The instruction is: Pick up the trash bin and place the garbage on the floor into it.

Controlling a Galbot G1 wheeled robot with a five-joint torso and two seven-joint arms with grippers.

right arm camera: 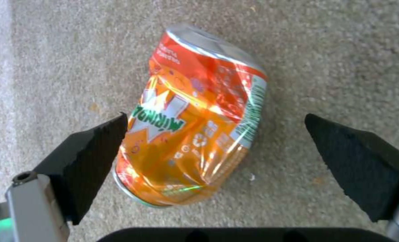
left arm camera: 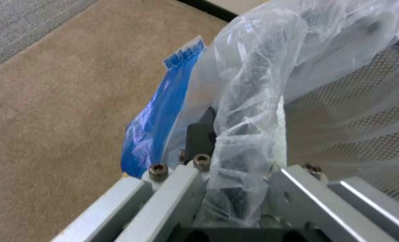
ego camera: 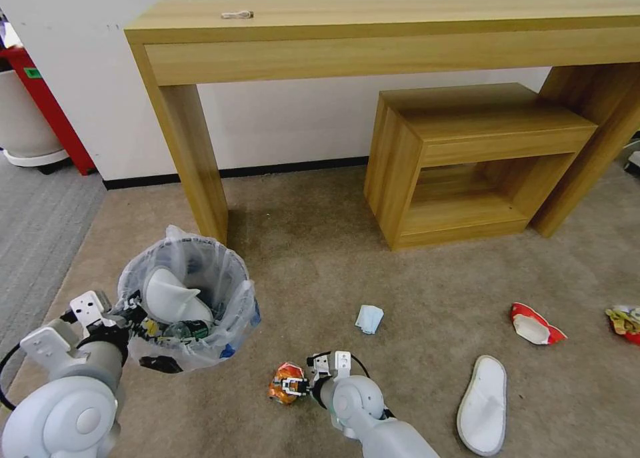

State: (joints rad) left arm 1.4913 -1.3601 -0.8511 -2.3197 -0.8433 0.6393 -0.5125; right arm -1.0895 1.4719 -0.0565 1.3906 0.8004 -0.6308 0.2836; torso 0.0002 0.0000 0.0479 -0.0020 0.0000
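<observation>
A: Two grippers busy. Left gripper [ego camera: 137, 309] clamped on the small round dark bag-lined trash bin [ego camera: 193, 291], lower left, held ready for litter.

B: Right gripper [right arm camera: 215, 151] fingers apart, straddling the crushed orange drink can [right arm camera: 192, 117] on beige carpet floor [ego camera: 413, 278], bottom centre.

Carpeted hotel-like room, long wooden desk [ego camera: 400, 25], nested wooden stool [ego camera: 480, 158], white wall, black skirting
</observation>
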